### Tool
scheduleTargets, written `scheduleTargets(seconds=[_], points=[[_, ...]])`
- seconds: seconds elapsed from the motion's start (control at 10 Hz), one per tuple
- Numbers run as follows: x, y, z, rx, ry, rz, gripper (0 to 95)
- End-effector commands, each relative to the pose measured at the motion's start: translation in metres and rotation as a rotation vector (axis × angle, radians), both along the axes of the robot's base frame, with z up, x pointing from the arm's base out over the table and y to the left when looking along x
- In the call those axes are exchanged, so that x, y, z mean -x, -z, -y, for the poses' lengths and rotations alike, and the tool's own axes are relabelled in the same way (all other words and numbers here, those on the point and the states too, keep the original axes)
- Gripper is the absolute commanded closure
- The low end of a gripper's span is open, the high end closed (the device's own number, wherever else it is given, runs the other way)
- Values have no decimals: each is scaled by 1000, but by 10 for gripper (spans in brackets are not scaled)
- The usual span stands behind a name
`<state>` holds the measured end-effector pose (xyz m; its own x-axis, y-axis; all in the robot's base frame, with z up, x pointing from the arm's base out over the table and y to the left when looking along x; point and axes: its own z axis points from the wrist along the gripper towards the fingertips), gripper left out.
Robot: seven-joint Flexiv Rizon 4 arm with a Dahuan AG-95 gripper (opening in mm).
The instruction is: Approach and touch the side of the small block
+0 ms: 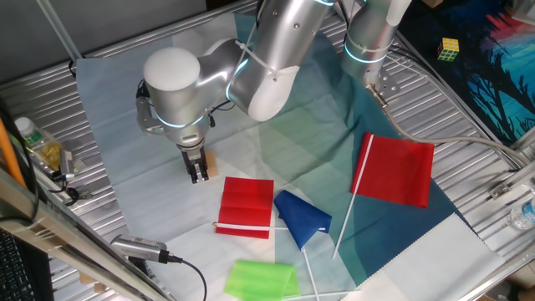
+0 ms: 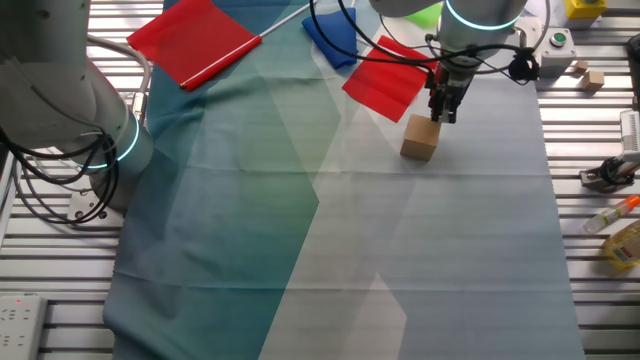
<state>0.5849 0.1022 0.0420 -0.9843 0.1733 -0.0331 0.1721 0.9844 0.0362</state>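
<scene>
While the jaws of the gripper [image 1: 199,172] point straight down, pressed nearly together and pinching nothing, the small block [image 2: 420,137] sits right beside their tips, seemingly touching; past it lie a red cloth [image 1: 246,207], a blue cloth [image 1: 302,216] and a green cloth [image 1: 262,279] on the tabletop [image 2: 450,250].

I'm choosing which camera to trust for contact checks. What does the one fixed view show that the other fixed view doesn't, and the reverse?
Only the one fixed view shows the puzzle cube. Only the other fixed view shows the small block nearly whole, with the gripper at its upper edge; contact is unclear. Both share the gripper, block and blue flag.
</scene>
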Motion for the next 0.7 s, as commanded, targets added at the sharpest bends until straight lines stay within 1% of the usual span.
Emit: scheduleTargets(seconds=[0.1, 0.7], points=[[1, -1, 0, 1, -2, 0, 950], [1, -1, 0, 1, 19, -2, 950]])
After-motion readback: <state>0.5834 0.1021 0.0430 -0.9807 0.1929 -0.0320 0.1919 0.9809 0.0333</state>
